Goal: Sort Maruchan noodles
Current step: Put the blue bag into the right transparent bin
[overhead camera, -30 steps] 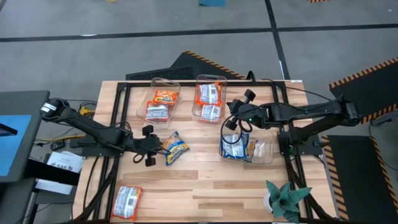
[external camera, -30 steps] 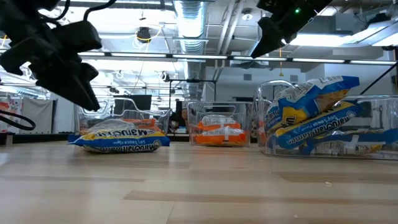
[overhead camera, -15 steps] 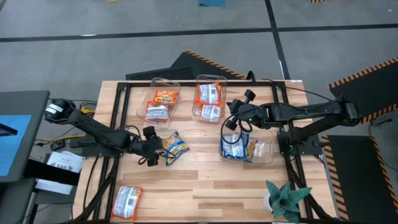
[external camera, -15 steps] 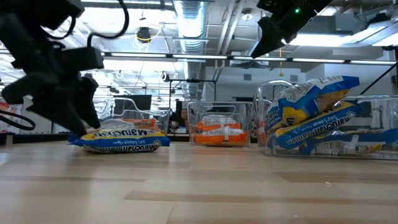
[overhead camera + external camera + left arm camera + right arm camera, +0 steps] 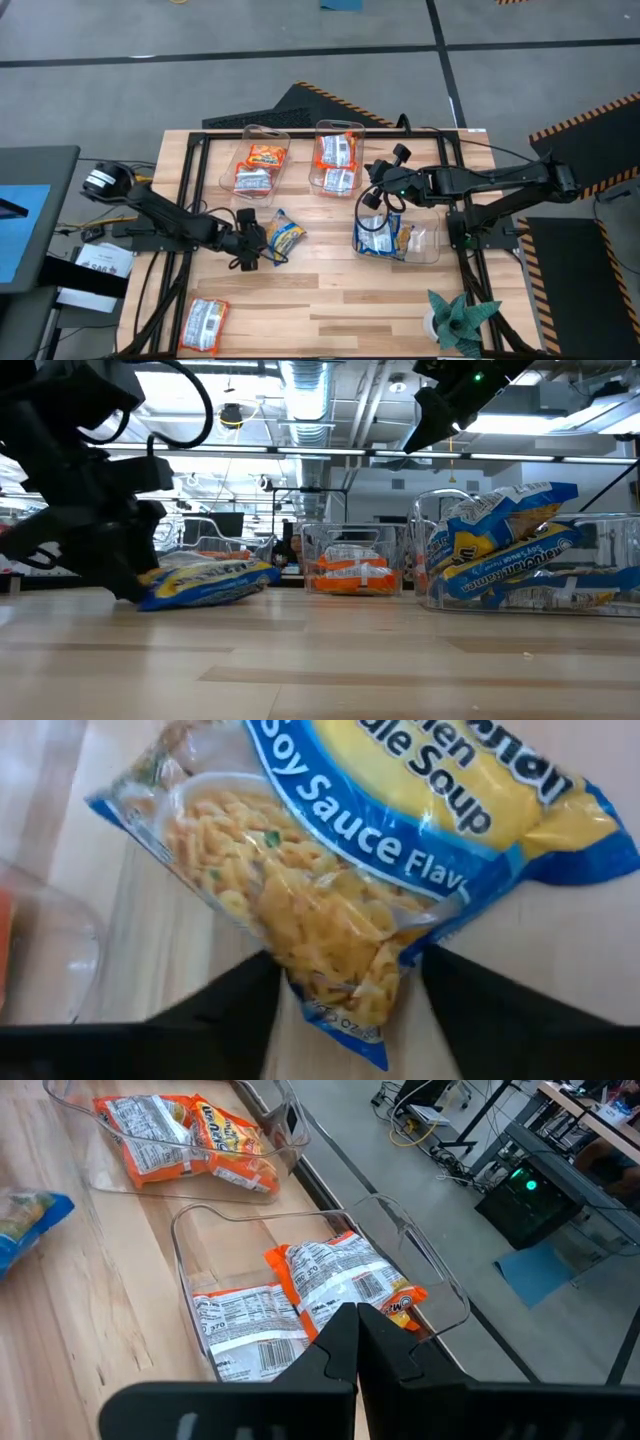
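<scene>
**Onlooker A:** Wooden tabletop (image 5: 400, 300), three clear bins on it, workshop ceiling lights behind. Where is the work happening?

**Onlooker B:** At the left gripper (image 5: 252, 247), low on the table. Its jaws stand apart, one either side of the near corner of the blue-yellow packet (image 5: 283, 235), which lies loose on the wood between the bins. No clamp yet, judging by the left wrist view, where the packet's corner (image 5: 340, 990) sits in the gap.

**A:** Procedure for a clean pick?

**B:** Advance until more wrapper sits between the fingers, then close on the sealed edge rather than the noodle block (thin film probably slips or tears if only the tip is pinched). Lift level; in the low view the packet (image 5: 205, 582) already tilts up at one end.

**A:** Destination?

**B:** Presumably the right-hand bin (image 5: 425, 245), which holds matching blue wrappers. The right gripper (image 5: 368, 198) hovers at that bin's edge, jaws together, holding nothing. One orange packet (image 5: 205, 324) lies apart near the front corner.
</scene>
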`<state>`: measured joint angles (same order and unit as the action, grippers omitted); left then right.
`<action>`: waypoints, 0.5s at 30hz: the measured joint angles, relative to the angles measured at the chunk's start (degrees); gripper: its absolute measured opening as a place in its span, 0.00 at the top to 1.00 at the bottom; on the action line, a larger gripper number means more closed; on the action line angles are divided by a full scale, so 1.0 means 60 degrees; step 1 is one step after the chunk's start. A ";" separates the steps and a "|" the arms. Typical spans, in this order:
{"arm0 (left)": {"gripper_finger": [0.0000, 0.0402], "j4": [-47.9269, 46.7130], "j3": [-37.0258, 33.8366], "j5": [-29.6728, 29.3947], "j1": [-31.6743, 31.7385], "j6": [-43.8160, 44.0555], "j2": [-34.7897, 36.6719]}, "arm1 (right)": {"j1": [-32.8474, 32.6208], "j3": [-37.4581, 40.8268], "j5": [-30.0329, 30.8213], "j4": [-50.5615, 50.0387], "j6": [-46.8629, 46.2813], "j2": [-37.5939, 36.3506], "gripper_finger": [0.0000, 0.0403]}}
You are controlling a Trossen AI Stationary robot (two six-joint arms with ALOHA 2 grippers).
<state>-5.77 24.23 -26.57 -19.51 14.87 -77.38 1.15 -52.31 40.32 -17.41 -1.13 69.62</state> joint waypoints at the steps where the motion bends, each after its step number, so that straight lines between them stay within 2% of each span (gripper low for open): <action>1: 0.50 0.0130 0.0000 -0.0070 0.0000 0.0055 -0.0117 | 0.0002 0.0000 0.0000 0.0000 0.0000 0.0000 0.95; 5: 0.88 0.0802 -0.0009 -0.0407 0.0012 0.0068 -0.0292 | 0.0000 0.0000 -0.0003 0.0000 0.0000 -0.0002 0.95; 6: 0.93 0.0899 -0.0033 -0.0538 0.0022 0.0048 -0.0292 | 0.0003 0.0001 0.0000 0.0000 0.0000 0.0002 0.95; 10: 0.98 0.1002 0.0266 -0.0674 0.0025 -0.0419 -0.0005 | 0.0004 0.0001 -0.0001 -0.0004 0.0002 0.0000 0.95; 15: 1.00 0.1048 0.0812 -0.0707 0.0047 -0.1697 0.0743 | 0.0000 0.0004 0.0065 0.0070 0.0011 -0.0002 0.95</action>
<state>0.52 29.10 -30.81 -19.23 4.68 -72.92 1.15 -52.29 40.70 -16.99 -1.06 69.61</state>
